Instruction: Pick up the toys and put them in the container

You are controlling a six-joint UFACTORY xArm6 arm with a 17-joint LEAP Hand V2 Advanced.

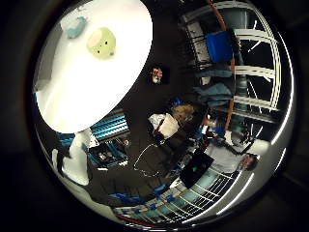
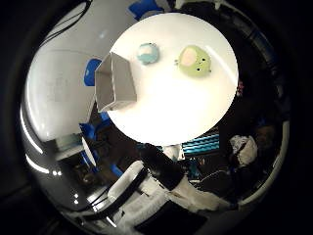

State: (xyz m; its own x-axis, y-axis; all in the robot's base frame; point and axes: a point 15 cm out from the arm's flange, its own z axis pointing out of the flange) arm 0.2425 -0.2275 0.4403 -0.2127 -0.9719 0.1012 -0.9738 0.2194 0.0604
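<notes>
Your two toys sit on the round white table (image 2: 166,117), well away from the palm: a green plush toy (image 2: 194,60) with small dark eyes and a pinkish patch, and a smaller pale blue plush toy (image 2: 147,53) near it. The grey container (image 2: 115,83) stands just beside the blue one, at the table's edge, its opening turned upward and apparently empty.

Both toys look soft, rounded and squashy, so they should give under a grasp rather than slip hard; but a rounded plush can roll or be nudged aside if you come down off-centre. The container looks light and thin-walled, boxy with sharp corners. Because it sits so near the rim, a stray brush of the hand (image 2: 161,188) could push it off the table, or knock the blue toy against it.

You cannot tell whether the fingers are open or curled: only part of the hand's white and black body shows.
</notes>
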